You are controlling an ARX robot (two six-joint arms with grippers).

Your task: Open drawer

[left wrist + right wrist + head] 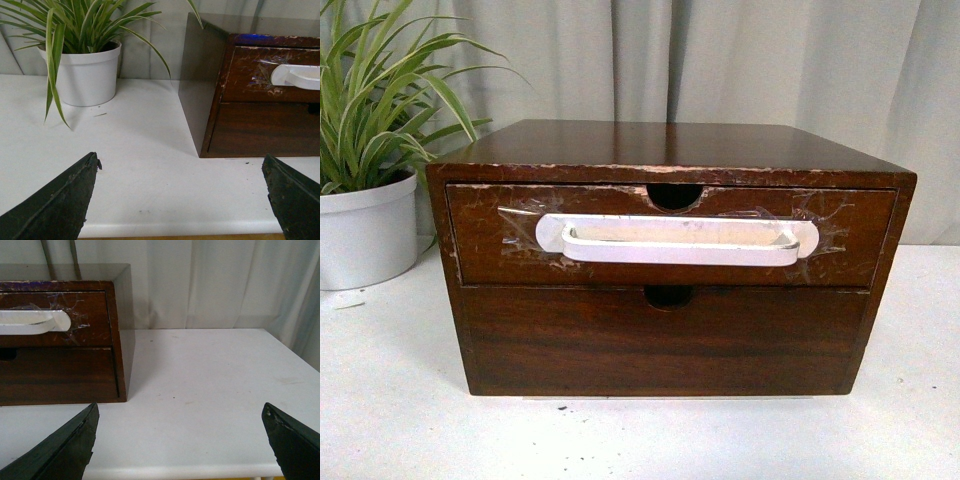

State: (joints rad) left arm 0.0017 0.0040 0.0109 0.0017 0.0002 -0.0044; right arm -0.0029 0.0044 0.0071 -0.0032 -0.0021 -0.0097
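Note:
The drawer [480,235] is the upper one of a dark brown wooden chest [660,145]. Its scratched front carries a long white handle [677,241] taped on and a half-round notch [674,196] at its top edge. It sits flush and shut. It also shows in the left wrist view [250,80] and in the right wrist view [95,315]. My left gripper [182,197] is open and empty, near the table's front edge, short of the chest's left corner. My right gripper [180,440] is open and empty, near the front edge, off the chest's right corner. Neither gripper shows in the front view.
Below is a plain handle-less drawer front [660,345] with its own notch. A spider plant in a white pot [365,230] stands left of the chest, also in the left wrist view [87,75]. The white table [390,420] runs under all; curtains hang behind.

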